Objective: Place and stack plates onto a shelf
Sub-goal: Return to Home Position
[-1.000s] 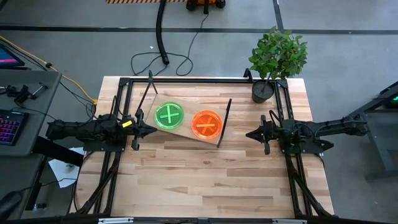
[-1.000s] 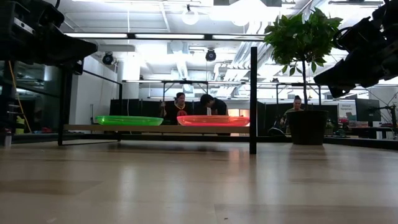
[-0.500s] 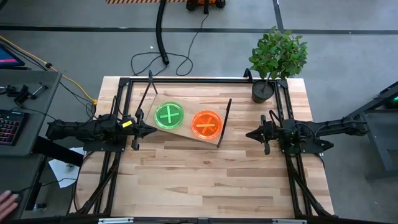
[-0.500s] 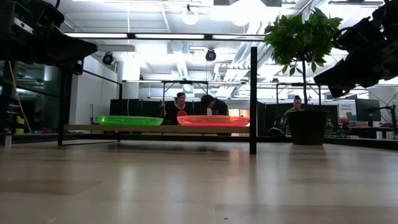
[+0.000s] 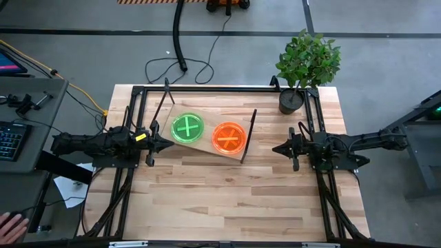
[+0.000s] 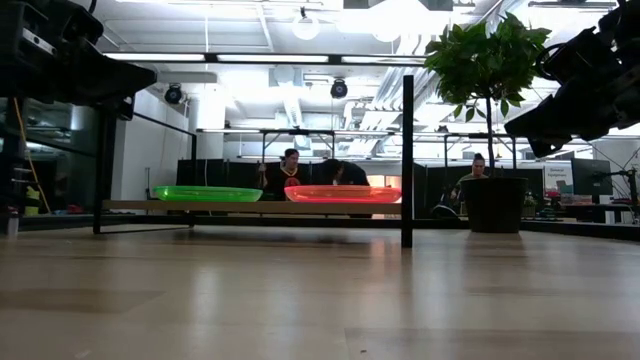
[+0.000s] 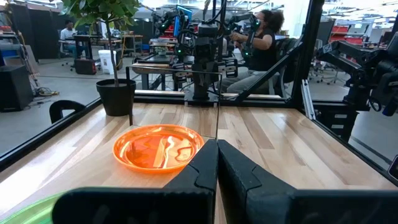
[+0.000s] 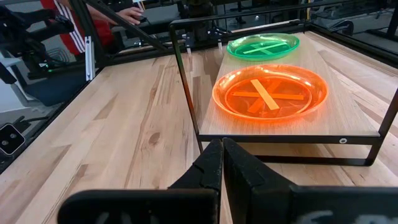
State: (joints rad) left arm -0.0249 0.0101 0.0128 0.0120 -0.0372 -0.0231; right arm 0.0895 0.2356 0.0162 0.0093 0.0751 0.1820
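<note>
Light-wood shelf board with black metal end frames (image 5: 200,147) is seen at the worktop's (image 5: 227,200) far centre, bearing a round translucent neon green plate (image 5: 187,128) beside a neon orange plate (image 5: 229,138). The left end effector (image 5: 169,144) and right end effector (image 5: 275,148) are held clear either side — fingers pressed together, empty, apparently parked.

Bright, even light comes from overhead fixtures (image 6: 305,25) that burn out white in the low view, leaving the left arm (image 6: 60,60) and right arm (image 6: 590,85) as dark silhouettes. The tabletop (image 5: 227,200) is evenly lit, with only a soft shadow under the shelf (image 6: 130,206). Just ahead of the right fingers (image 8: 211,165) the orange plate (image 8: 270,93) glows through; beyond the left fingers (image 7: 202,174) it carries white glare streaks
</note>
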